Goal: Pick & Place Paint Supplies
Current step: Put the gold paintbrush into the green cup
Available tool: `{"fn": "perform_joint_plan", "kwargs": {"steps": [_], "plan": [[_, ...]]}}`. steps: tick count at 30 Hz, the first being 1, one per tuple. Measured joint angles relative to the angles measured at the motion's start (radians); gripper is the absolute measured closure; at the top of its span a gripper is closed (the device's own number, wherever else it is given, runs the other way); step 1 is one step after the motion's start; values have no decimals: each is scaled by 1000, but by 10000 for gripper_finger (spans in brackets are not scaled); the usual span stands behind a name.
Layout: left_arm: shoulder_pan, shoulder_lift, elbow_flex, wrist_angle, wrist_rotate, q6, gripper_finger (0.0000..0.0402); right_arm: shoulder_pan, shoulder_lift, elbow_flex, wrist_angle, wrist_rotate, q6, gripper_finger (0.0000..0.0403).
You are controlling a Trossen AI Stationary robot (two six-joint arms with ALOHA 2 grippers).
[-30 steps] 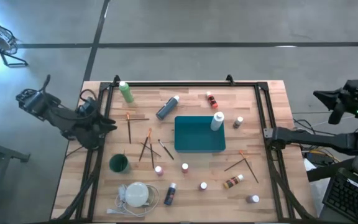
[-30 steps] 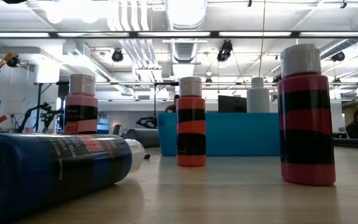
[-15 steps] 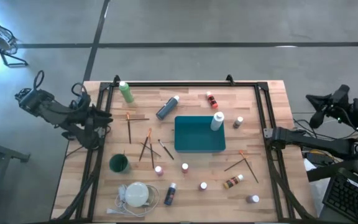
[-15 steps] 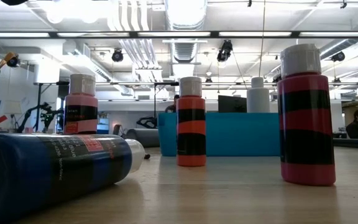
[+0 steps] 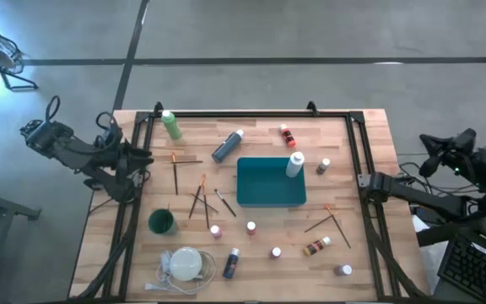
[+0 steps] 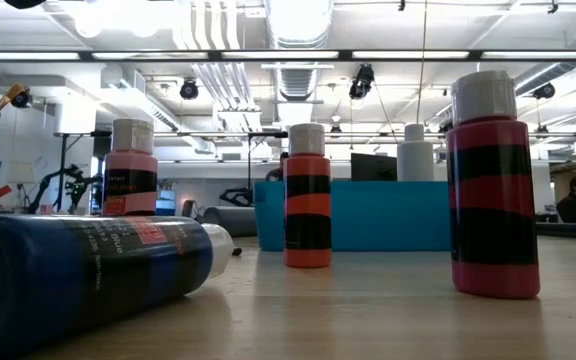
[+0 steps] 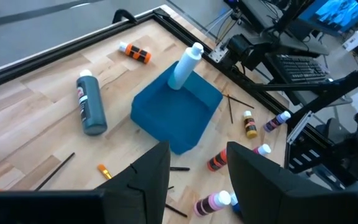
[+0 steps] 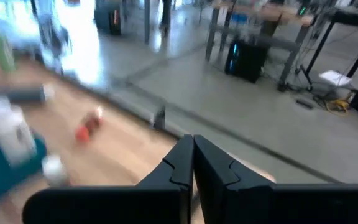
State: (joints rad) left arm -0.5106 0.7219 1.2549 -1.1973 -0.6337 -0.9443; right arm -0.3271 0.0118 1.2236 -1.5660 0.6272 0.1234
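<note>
Many paint bottles and brushes lie scattered on the surface, well apart from my left pincer, fingers apart, and right pincer, fingers together.

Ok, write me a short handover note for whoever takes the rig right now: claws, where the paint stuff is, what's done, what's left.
Left claw: open, empty, over the table's left edge.
Right claw: shut, empty, off the right edge.
Teal tray at the table's centre holds only the white bottle, standing in its far right corner.
Still loose on the table: green bottle, grey-blue bottle on its side, small red bottle, other small bottles along the near side, brushes left of the tray and more to its right.
Done: nothing in hand. Left: nearly all the bottles and every brush.
</note>
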Motion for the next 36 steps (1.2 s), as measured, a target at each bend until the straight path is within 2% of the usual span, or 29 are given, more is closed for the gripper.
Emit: {"fn": "perform_joint_plan", "kwargs": {"steps": [19, 36], "plan": [[0, 0, 0, 0, -23, 32, 239, 0, 20, -117, 29, 2, -36, 394], [0, -1, 0, -1, -23, 34, 239, 0, 20, -144, 30, 2, -30, 394]]}}
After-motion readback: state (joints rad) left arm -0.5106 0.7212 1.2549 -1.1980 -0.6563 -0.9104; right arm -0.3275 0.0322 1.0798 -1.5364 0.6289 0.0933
